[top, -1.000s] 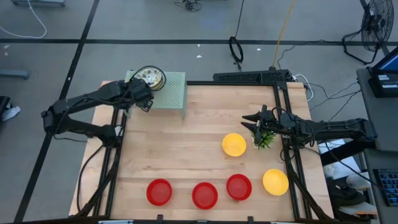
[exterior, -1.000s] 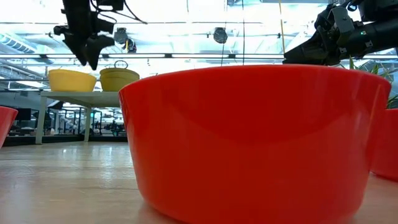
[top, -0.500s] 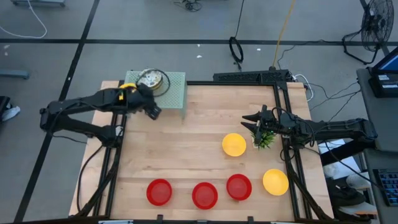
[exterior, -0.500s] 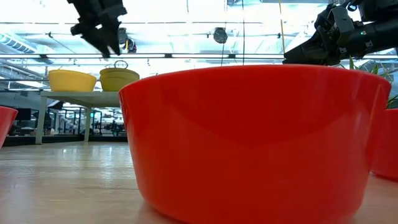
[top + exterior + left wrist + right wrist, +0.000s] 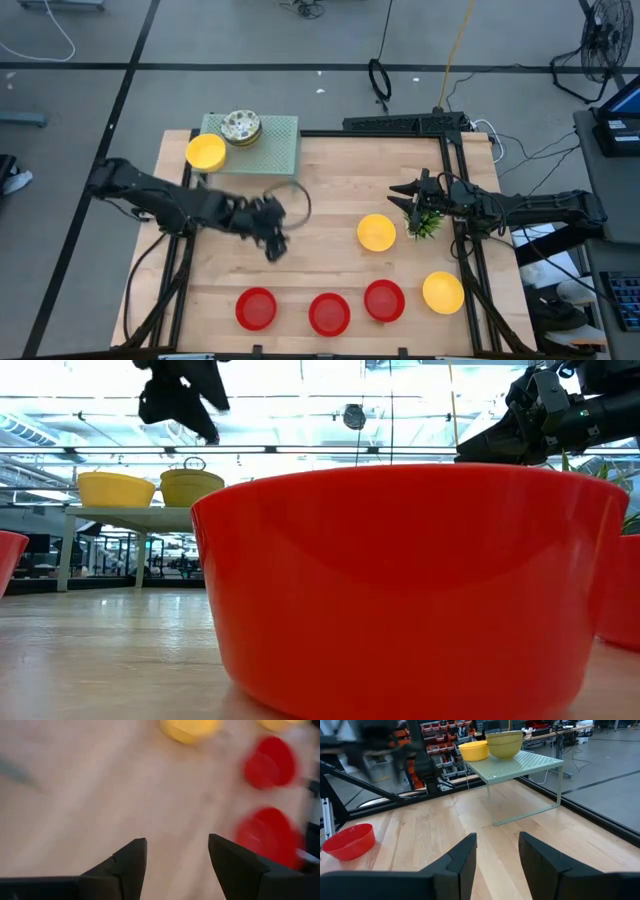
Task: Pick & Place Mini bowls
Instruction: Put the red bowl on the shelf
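Wide bare wood across the table [image 5: 330, 190] middle and far edge. Left gripper [image 5: 274, 240] hovering mid-table, fingers spread, empty, behind the near-edge row of three red bowls [image 5: 329, 312]. On the green perforated shelf [image 5: 280, 150] at the far left corner: one yellow bowl [image 5: 206, 152] beside a speckled stack [image 5: 241, 126]. Right gripper [image 5: 404, 192] parked by the right edge near the plant [image 5: 426, 222], fingers parted, holding nothing; two more yellow bowls [image 5: 377, 232] close by.
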